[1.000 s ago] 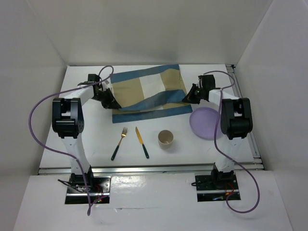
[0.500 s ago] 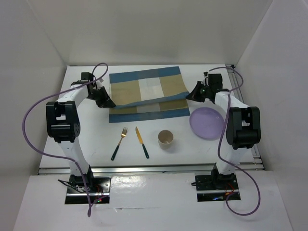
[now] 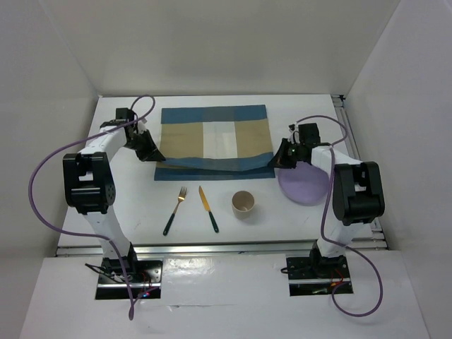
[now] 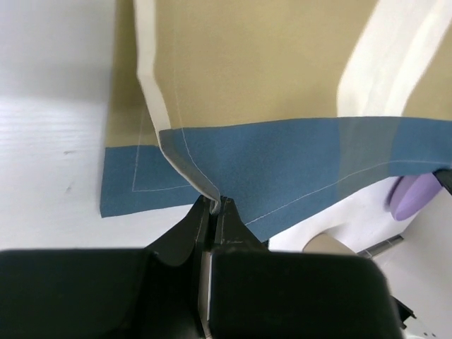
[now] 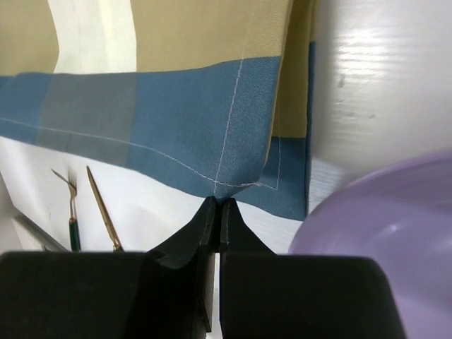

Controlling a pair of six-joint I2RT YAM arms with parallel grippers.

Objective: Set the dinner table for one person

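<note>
We see the white dinner table (image 3: 268, 226) spanning the workspace beneath both arms. On its far half lies the blue-and-tan striped placemat (image 3: 212, 141), and a purple plate (image 3: 304, 185) sits by its near right corner. Our left gripper (image 4: 215, 205) is clamped on the cloth at its near left corner, and the right gripper (image 5: 217, 205) at its near right. Closer in are a gold knife (image 3: 207, 209), a fork (image 3: 175, 210) and a tan cup (image 3: 243, 203).

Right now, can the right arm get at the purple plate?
Probably not yet: its end effector is shut on the placemat corner. The plate lies just beside it, nothing between.
</note>
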